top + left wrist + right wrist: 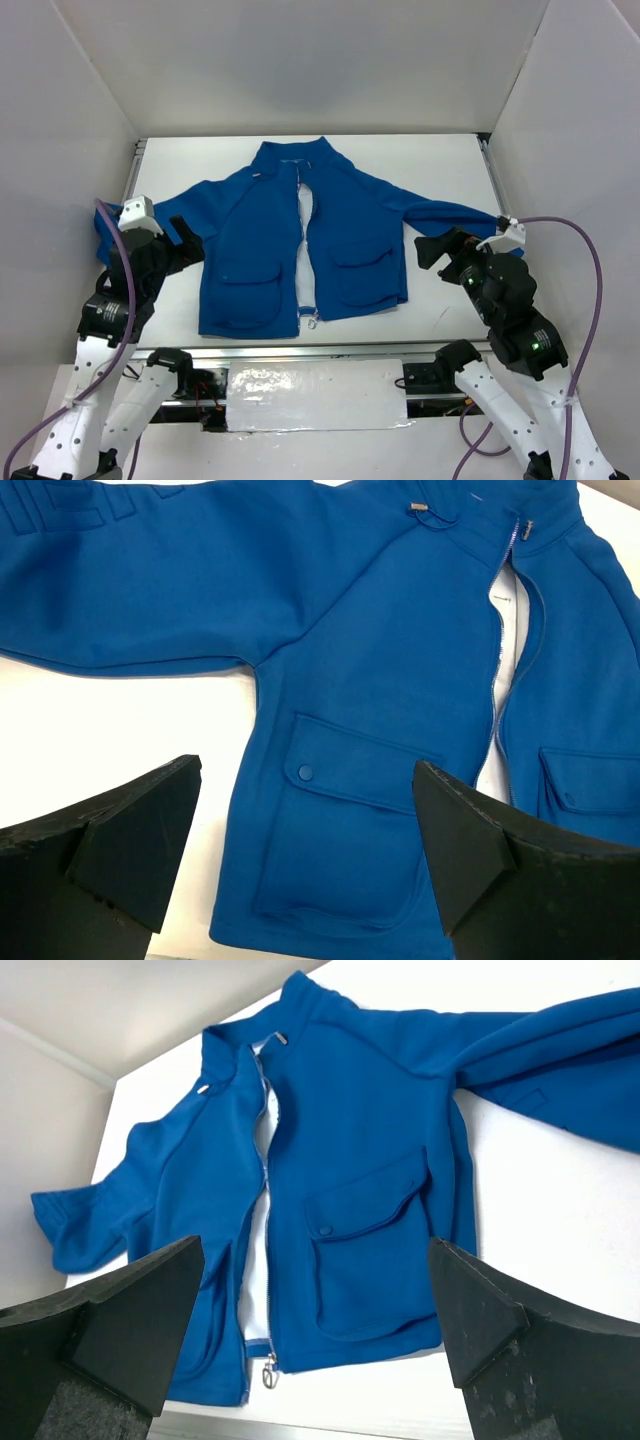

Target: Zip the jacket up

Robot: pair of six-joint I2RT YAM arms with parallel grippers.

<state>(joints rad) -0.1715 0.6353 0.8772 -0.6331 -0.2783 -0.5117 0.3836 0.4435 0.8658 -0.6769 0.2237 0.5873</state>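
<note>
Lying flat on the white table (440, 160), the royal-blue fleece jacket (350, 225) sits mid-table in the top view, collar far and hem near. Its front is open, with a gap between the 2 panels. The small metal zipper pull (313, 320) hangs at the near hem. The left gripper (190, 240) hovers over the left sleeve and the right gripper (432, 250) by the right sleeve. Both are released, holding nothing, well apart from the pull. Risk: nothing pins the hem.

Left wrist view: jaws spread, empty, above the left flap pocket (340, 840). The pale zipper tape (497, 680) splits wider below the collar. Risk: pulling without hem tension would likely drag and bunch the fleece rather than mesh the teeth.

Right wrist view: jaws spread, empty, and the pull (268, 1372) lies near the table's near edge. Risk: the pull is tiny and flat, so fingers may pinch cloth or slip off. I cannot tell if the pin is seated in the slider; if it isn't, the zip won't start.
</note>
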